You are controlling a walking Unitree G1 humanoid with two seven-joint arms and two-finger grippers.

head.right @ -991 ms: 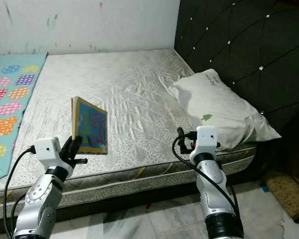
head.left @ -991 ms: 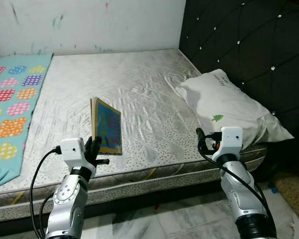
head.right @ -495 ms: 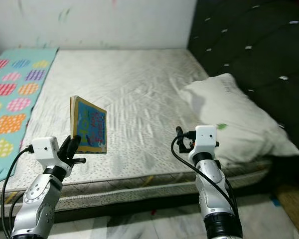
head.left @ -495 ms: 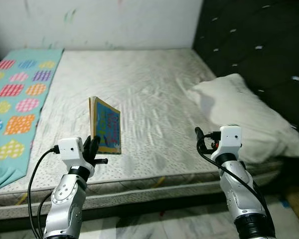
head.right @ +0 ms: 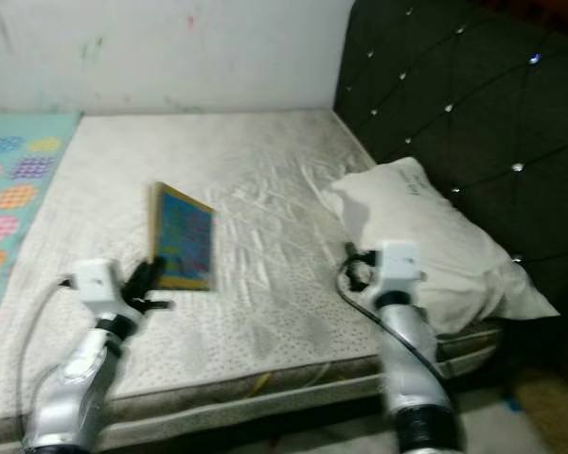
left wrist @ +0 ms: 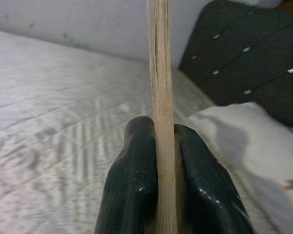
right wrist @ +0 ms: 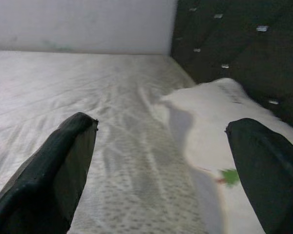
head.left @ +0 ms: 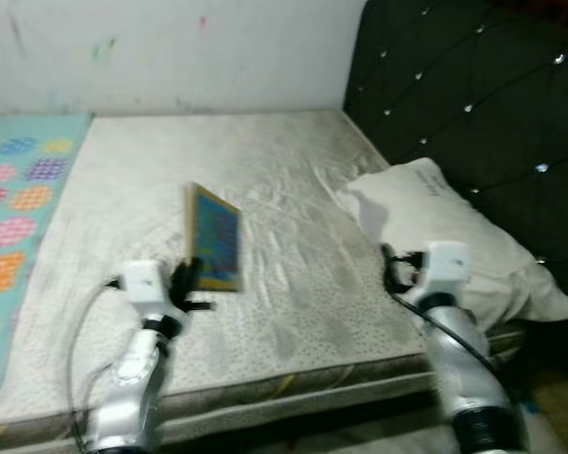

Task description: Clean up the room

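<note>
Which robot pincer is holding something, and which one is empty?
The left pincer is squeezing the thin book upright above the mattress. The right pincer is wide open, holding nothing.

Head stereo pair looks forward and down from above bed (head.left: 293,284) side edge, slightly blurred; both eyes share mattress, pillow (head.left: 435,227), headboard (head.right: 454,104), both arms; left wrist camera sits close behind own fingers (left wrist: 132,195), facing along them across mattress toward headboard; book (left wrist: 160,97) edge-on between them; right wrist camera looks between spread fingers (right wrist: 53,170) at pillow beyond fingertips.
</note>
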